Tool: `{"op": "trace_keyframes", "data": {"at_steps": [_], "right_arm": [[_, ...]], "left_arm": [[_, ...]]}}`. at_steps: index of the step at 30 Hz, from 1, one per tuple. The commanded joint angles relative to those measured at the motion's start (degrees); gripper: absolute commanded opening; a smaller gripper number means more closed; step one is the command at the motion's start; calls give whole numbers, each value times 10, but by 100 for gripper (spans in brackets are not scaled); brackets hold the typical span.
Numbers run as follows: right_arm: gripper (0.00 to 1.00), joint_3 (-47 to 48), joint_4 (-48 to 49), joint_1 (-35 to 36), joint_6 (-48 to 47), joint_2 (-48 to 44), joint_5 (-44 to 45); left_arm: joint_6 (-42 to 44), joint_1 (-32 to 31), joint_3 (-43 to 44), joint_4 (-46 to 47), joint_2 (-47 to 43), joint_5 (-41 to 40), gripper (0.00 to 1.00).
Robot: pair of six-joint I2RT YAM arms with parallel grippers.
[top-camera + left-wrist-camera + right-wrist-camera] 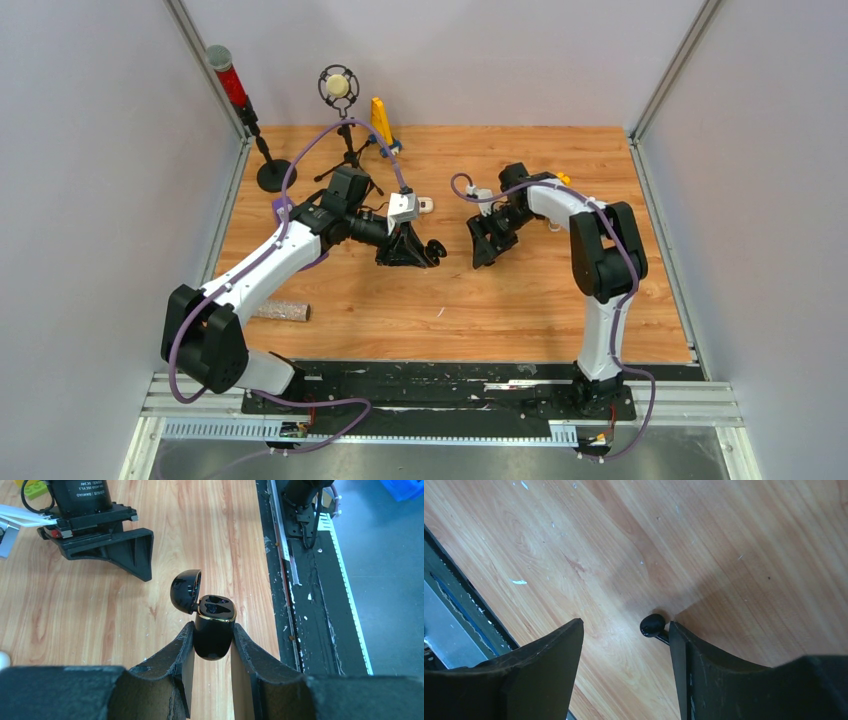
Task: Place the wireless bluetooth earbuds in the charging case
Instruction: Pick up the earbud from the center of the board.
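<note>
My left gripper point(212, 626) is shut on a glossy black charging case point(214, 639) with a gold rim, held well above the wooden table. Its lid point(186, 590) is hinged open to the left and the two wells face up; what is in them I cannot tell. In the top view the case point(436, 248) shows at the left gripper's tip. My right gripper point(625, 625) stands open low over the table. One black earbud point(653, 625) lies on the wood against its right fingertip, the stem hidden behind that finger. The two grippers face each other mid-table, the right gripper point(485, 250) a short way from the case.
A small white case point(427, 205) lies behind the left gripper. A microphone stand point(340, 90), a red-topped post point(232, 85) and a yellow piece point(381, 120) stand at the back left. A speckled cylinder point(280, 311) lies front left. The black rail point(300, 580) bounds the near edge.
</note>
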Motion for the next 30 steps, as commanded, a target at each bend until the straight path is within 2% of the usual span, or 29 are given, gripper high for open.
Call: {"op": "trace_keyframes", "data": {"at_steps": [1, 16, 23, 30], "right_arm": [[64, -14, 19, -3, -9, -34, 14], [64, -59, 16, -2, -21, -82, -24], [64, -12, 38, -10, -24, -79, 1], [64, 15, 41, -13, -37, -33, 15]], "left_arm": [[7, 0, 2, 2, -23, 18, 0], [9, 0, 3, 1, -23, 22, 0], [7, 0, 4, -2, -27, 22, 0], [9, 0, 4, -3, -28, 22, 0]]}}
